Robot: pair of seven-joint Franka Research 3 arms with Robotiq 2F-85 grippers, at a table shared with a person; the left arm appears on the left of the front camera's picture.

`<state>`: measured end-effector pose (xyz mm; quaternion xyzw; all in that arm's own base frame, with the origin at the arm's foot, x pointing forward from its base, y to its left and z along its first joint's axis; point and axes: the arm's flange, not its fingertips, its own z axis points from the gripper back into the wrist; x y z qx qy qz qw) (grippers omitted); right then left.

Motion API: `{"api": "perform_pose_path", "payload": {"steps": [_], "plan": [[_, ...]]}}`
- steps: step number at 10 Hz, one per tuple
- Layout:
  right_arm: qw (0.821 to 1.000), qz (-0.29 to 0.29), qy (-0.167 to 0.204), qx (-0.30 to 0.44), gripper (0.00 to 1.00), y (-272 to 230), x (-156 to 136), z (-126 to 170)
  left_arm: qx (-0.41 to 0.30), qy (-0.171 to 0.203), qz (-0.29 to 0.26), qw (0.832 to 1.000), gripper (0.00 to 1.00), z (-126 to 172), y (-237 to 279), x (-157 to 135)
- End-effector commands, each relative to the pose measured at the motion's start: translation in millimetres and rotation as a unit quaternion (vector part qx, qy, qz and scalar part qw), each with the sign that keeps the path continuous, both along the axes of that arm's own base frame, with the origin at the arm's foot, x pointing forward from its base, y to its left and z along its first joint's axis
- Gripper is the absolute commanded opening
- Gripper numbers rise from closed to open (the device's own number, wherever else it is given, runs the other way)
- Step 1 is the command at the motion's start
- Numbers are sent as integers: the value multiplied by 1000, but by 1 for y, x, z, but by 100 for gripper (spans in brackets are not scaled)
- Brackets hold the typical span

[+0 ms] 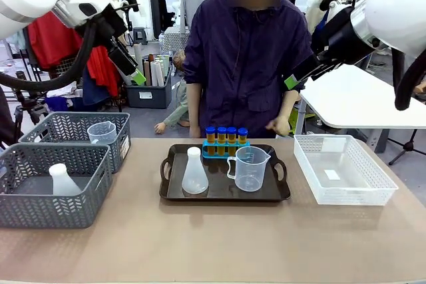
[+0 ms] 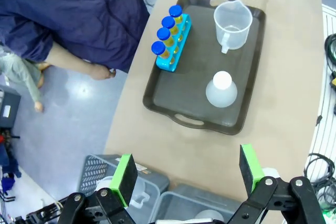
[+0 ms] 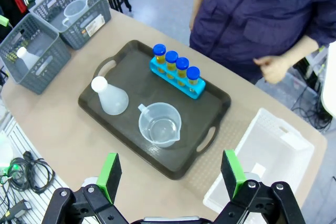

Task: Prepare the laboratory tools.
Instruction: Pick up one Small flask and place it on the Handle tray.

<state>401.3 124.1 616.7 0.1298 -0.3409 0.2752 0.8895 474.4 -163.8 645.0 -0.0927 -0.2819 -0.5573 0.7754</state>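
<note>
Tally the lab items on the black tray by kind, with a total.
Blue-capped tubes: 4
Blue rack: 1
Measuring beaker: 1
Conical flask: 1
Total: 7

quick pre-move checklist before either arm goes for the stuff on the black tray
1. Left gripper open, nothing between the pads: ok.
2. Right gripper open, nothing between the pads: ok.
3. Four blue-capped tubes seated upright in the blue rack: ok.
4. Conical flask and measuring beaker upright on the black tray, apart from each other: ok.
5. Person's hands off the tray: ok, at the far table edge.
6. White basket free to receive items: ok.
</note>
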Motion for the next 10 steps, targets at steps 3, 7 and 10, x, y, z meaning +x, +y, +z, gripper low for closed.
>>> {"api": "perform_pose_path", "payload": {"steps": [3, 7, 10], "plan": [[1000, 3, 1, 8, 100, -1, 0, 0, -1, 0, -1, 1000, 100, 1, 3, -1], [1000, 3, 1, 8, 100, -1, 0, 0, -1, 0, -1, 1000, 100, 1, 3, -1], [1000, 3, 1, 8, 100, -1, 0, 0, -1, 0, -1, 1000, 100, 1, 3, -1]]}}
